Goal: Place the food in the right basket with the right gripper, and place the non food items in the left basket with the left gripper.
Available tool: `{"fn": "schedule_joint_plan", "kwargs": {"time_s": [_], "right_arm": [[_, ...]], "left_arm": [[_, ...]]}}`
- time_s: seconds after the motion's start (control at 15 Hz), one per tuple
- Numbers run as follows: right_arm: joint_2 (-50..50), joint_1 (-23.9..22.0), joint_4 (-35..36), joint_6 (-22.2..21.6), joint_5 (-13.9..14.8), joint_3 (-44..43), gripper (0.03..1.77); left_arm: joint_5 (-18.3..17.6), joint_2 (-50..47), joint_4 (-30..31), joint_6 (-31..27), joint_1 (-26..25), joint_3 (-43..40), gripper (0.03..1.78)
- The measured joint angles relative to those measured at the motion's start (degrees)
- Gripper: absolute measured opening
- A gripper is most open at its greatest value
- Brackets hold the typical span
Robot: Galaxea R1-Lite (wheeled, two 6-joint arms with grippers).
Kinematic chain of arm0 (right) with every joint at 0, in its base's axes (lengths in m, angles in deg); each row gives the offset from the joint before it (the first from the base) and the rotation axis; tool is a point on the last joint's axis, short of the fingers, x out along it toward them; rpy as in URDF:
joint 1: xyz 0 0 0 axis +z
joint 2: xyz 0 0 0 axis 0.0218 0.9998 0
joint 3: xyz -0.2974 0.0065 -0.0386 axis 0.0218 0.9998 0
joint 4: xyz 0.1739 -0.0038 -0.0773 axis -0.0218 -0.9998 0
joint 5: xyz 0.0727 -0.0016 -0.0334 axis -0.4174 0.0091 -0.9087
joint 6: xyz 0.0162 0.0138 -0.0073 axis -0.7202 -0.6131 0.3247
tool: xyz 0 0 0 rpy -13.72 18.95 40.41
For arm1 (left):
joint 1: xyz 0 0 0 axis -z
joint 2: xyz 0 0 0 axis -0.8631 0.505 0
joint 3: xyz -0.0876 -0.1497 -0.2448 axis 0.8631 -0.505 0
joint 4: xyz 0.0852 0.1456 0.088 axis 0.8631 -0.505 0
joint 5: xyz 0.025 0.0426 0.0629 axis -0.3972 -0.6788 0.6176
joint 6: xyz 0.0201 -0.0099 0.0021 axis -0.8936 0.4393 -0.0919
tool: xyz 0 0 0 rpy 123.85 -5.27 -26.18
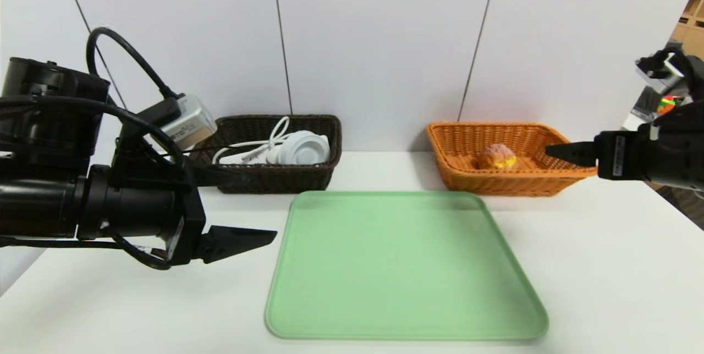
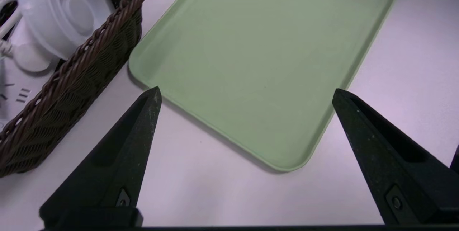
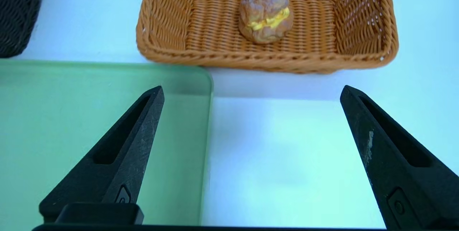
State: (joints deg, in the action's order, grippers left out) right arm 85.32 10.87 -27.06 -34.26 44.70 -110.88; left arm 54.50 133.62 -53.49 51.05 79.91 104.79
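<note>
Both grippers, left gripper (image 2: 245, 93) and right gripper (image 3: 251, 91), are held wide apart and empty above the table (image 1: 605, 244). Nothing is left on the green tray (image 1: 404, 266); the pastry (image 3: 265, 13) lies in the orange basket (image 3: 172, 19), the white items (image 1: 300, 148) in the dark basket (image 1: 286, 178). Arms are best parked clear.

Left hand (image 2: 245, 93) and right hand (image 3: 251, 91) both hover raised, fingers spread wide, holding nothing.
</note>
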Motion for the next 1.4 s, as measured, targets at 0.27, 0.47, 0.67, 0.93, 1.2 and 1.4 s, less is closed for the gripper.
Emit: {"fn": "schedule_joint_plan", "kwargs": {"time_s": [0.27, 0.47, 0.67, 0.93, 1.2, 1.4], "right_arm": [[-9.96, 0.33, -1.72, 0.01, -0.06, 6.99, 1.69], [-16.04, 0.41, -3.69, 0.00, -0.06, 9.81, 1.69], [-21.83, 0.40, -6.89, -0.10, -0.06, 10.76, 1.69], [-29.57, 0.38, -12.43, -0.10, -0.06, 11.09, 1.69], [-37.60, 0.30, -16.76, -0.20, 0.05, 12.08, 1.69], [-42.64, -0.98, -18.91, -0.24, 0.63, 13.10, 1.69]], "left_arm": [[8.46, -3.05, 0.05, 7.89, -0.46, -0.50, 1.69], [16.53, -5.75, -0.10, 13.53, -0.46, -1.27, 1.69], [21.77, -9.18, -0.12, 14.64, -0.49, -4.24, 1.69], [23.17, -15.19, -0.04, 14.62, -1.56, -10.15, 1.69], [24.66, -22.93, 0.07, 14.36, -5.16, -16.54, 1.69], [25.11, -28.90, 0.11, 14.29, -7.72, -21.11, 1.69]]}}
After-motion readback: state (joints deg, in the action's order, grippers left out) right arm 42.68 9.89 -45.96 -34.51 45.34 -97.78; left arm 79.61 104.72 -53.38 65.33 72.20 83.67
